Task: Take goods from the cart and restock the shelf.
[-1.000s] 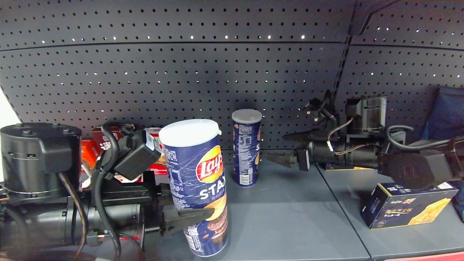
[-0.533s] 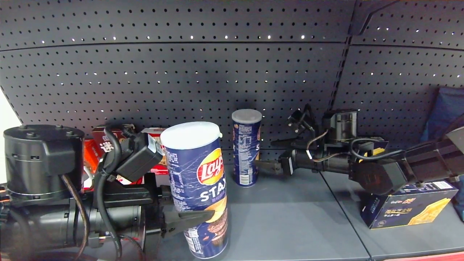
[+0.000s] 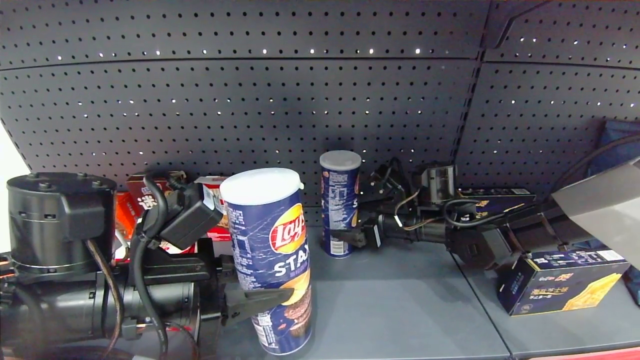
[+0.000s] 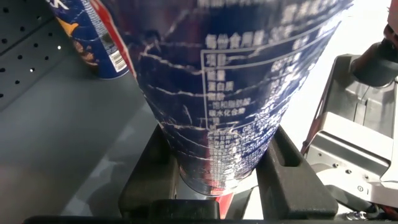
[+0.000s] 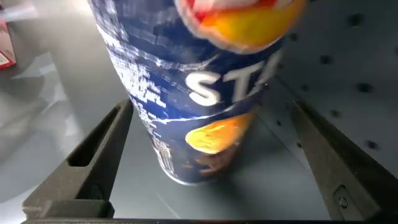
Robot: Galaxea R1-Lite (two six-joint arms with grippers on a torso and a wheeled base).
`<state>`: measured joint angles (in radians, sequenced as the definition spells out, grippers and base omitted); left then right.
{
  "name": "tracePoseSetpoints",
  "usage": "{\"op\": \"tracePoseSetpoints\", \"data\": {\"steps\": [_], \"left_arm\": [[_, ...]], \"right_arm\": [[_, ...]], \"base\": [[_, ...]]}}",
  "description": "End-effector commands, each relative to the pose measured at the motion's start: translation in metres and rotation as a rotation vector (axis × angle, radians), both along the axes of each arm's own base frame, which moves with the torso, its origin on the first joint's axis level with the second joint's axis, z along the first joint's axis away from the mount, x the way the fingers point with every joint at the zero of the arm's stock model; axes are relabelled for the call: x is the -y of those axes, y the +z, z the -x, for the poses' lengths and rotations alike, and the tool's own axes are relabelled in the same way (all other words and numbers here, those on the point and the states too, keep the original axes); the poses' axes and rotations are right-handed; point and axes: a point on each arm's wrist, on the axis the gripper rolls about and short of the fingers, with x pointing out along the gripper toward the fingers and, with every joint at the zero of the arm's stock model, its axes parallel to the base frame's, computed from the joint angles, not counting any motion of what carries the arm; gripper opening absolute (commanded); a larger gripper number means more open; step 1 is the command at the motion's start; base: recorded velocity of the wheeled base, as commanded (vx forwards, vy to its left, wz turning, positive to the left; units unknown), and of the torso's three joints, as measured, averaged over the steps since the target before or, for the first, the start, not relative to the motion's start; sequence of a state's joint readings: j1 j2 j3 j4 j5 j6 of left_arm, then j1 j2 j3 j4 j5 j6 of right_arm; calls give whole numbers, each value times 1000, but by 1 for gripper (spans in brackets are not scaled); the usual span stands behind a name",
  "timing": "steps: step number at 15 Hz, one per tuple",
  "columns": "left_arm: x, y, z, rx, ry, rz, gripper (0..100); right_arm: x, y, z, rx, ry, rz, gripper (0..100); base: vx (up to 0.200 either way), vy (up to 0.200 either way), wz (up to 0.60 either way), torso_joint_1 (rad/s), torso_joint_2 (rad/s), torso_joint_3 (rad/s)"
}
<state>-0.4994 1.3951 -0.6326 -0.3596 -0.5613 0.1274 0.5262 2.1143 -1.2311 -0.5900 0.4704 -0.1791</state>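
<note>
— What do we see on the smooth grey shelf (image 3: 400, 300)?
— Two tall round blue cans, lids on. Our left claw (image 4: 217, 146) squeezes the front can (image 3: 272, 250), upright at the shelf's front.
— And our right claw (image 5: 211, 118)?
— Wide, one finger each side of the back can (image 3: 340, 205) by the holey wall (image 3: 250, 110), not touching. A dark box (image 3: 560, 280) lies nearby, red boxes (image 3: 150, 200) behind.

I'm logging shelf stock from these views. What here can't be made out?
- Red boxes: head view, the left arm's camera and cable cover most of them, so the count is unclear.
- Dark flat box: head view, the right arm covers part of it.
- Blue item: head view, cut by the frame edge and the right arm; unidentifiable.
- Far can: right wrist view, its top is cut off by the edge.
</note>
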Motion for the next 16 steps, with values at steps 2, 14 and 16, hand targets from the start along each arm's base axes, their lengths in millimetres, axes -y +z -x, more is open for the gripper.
{"op": "tracePoseSetpoints", "data": {"steps": [2, 14, 16], "left_arm": [[-1, -5, 2, -17, 1, -9, 0], [-3, -5, 3, -15, 7, -8, 0], [-3, -5, 2, -14, 7, -7, 0]], "right_arm": [[-10, -13, -7, -17, 12, 9, 100], [-24, -19, -5, 10, 38, -16, 0], [-21, -5, 9, 25, 46, -24, 0]], "base": [[0, 0, 0, 0, 0, 0], [0, 0, 0, 0, 0, 0], [0, 0, 0, 0, 0, 0]]}}
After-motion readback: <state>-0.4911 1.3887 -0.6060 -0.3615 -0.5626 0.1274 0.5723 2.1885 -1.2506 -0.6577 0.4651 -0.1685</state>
